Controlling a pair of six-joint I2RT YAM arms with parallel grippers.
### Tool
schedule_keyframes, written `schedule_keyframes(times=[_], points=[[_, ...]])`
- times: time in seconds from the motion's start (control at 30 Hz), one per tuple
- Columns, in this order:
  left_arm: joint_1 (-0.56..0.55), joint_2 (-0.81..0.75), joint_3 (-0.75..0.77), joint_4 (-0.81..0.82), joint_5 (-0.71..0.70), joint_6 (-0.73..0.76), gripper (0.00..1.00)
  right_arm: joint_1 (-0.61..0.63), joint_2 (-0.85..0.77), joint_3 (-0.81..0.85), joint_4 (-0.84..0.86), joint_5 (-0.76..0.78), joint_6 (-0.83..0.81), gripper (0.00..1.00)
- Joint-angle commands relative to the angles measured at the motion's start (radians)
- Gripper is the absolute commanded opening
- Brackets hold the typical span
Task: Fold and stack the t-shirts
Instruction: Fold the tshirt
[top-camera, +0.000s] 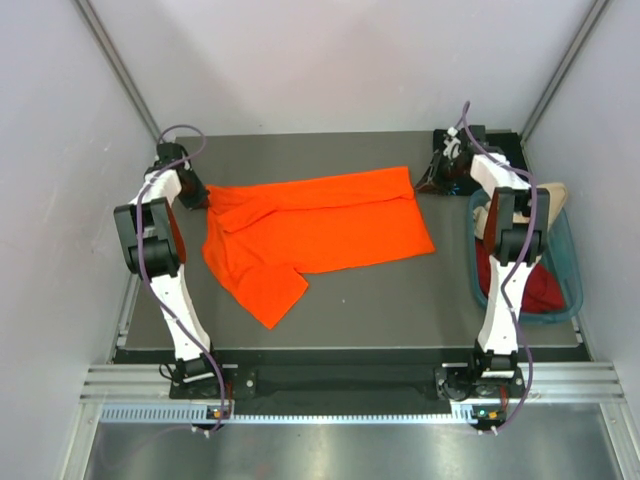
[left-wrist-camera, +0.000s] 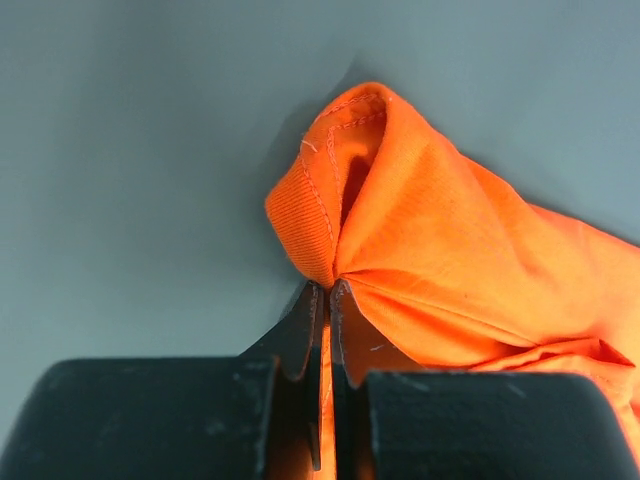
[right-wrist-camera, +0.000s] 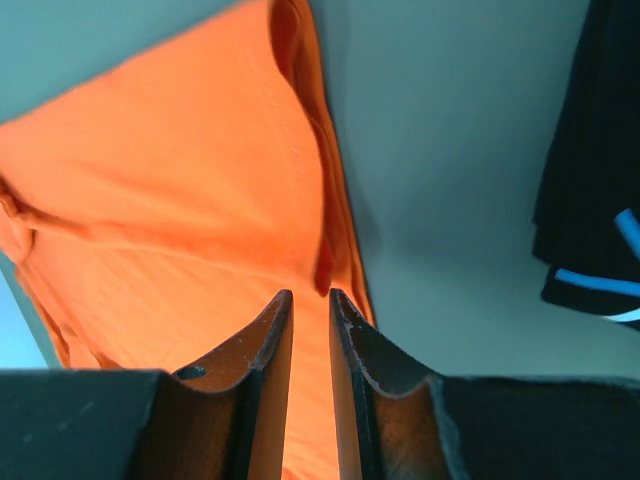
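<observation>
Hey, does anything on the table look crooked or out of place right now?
The orange t-shirt lies skewed and rumpled: one sleeve juts toward the near edge, and the left gripper pinches its bunched edge.

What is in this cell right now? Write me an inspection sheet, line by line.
Surface: grey table, cloth lying on it.
Job's things: orange t-shirt spread across the middle; black t-shirt at the far right; dark red t-shirt and beige t-shirt in the tub.
Clutter: teal tub at the right edge.
Grippers: left end effector shut on the orange t-shirt's left end; right end effector slightly open near its right edge.
Cables: purple cables along both arms.
Surroundings: pale walls; metal rail at the near edge.
</observation>
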Motion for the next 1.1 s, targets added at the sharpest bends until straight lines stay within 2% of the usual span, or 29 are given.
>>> schedule_keyframes(times=[0.0, 0.03, 0.07, 0.2, 0.3, 0.5, 0.63, 0.77, 0.9, 1.07], points=[[0.015, 0.006, 0.068, -0.032, -0.049, 0.048, 0.03, 0.013, -0.071, -0.013, 0.02, -0.007, 0.012, 0.22], [0.015, 0.006, 0.077, -0.053, -0.048, 0.047, 0.05, 0.015, -0.069, -0.011, 0.017, -0.008, 0.015, 0.22], [0.013, 0.004, 0.085, -0.064, -0.04, 0.047, 0.17, 0.015, -0.069, -0.013, 0.016, -0.008, 0.016, 0.22], [0.012, -0.048, 0.071, -0.087, -0.028, 0.016, 0.43, 0.045, -0.076, -0.028, 0.011, -0.02, 0.013, 0.23], [0.009, -0.108, 0.031, -0.1, -0.009, -0.008, 0.48, 0.051, -0.095, -0.067, 0.03, -0.016, 0.007, 0.25], [-0.017, -0.238, -0.096, -0.087, 0.06, -0.051, 0.43, 0.058, -0.1, -0.11, 0.053, -0.034, -0.004, 0.25], [-0.046, -0.301, -0.191, -0.054, 0.109, -0.074, 0.35, 0.059, -0.097, -0.108, 0.05, -0.011, -0.018, 0.25], [-0.066, -0.306, -0.269, -0.023, 0.173, -0.126, 0.28, 0.059, -0.065, -0.091, 0.062, -0.011, -0.024, 0.2], [-0.066, -0.303, -0.364, 0.041, 0.199, -0.168, 0.26, 0.059, -0.051, -0.093, 0.105, 0.019, -0.016, 0.15], [-0.066, -0.297, -0.392, 0.046, 0.186, -0.16, 0.25, 0.053, -0.057, -0.099, 0.166, 0.085, 0.002, 0.11]])
